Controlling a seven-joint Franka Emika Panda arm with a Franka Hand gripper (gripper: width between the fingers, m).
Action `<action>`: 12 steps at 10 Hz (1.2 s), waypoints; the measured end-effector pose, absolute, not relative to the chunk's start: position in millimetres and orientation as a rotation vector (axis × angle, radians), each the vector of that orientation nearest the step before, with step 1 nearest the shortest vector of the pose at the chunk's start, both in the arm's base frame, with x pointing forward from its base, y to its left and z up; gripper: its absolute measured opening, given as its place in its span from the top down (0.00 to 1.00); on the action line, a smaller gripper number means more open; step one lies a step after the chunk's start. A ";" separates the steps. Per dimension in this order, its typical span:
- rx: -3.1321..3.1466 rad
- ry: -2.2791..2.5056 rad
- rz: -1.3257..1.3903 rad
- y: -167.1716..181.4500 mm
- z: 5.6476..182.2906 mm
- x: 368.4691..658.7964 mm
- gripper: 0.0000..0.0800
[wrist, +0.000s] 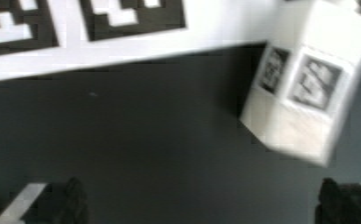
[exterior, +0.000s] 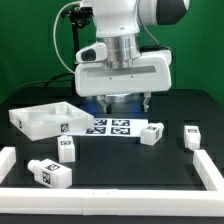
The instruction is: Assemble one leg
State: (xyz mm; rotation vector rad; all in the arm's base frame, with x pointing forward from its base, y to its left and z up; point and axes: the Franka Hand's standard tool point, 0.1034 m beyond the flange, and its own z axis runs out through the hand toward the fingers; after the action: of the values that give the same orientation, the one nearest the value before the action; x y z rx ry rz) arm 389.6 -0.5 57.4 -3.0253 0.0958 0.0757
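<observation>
Several identical legs, small chunky white posts with tag stickers, lie on the black table: one just beyond the marker board's end on the exterior view's right, one further right, and two at the front left. My gripper hangs open and empty above the bare table in front of the marker board. In the wrist view one leg lies beside the marker board. My gripper has its dark fingertips wide apart with only bare table between them.
The large white square panel with a raised rim lies at the exterior view's left. A low white rail runs along the front and up both sides of the table.
</observation>
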 end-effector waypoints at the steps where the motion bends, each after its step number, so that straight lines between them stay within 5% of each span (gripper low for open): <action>1: -3.016 0.023 0.134 -25.2 63.2 381.8 0.19; 5: -3.065 -0.250 0.045 -115.4 79.0 381.9 0.19; 8: -3.065 -0.228 0.047 -113.6 78.4 381.7 0.19; 12: -3.097 -0.607 0.051 -183.2 58.7 357.4 0.19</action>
State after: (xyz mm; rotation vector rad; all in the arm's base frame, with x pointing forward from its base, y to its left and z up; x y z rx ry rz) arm 357.4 -183.2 58.7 -3.0966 -0.6067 0.0508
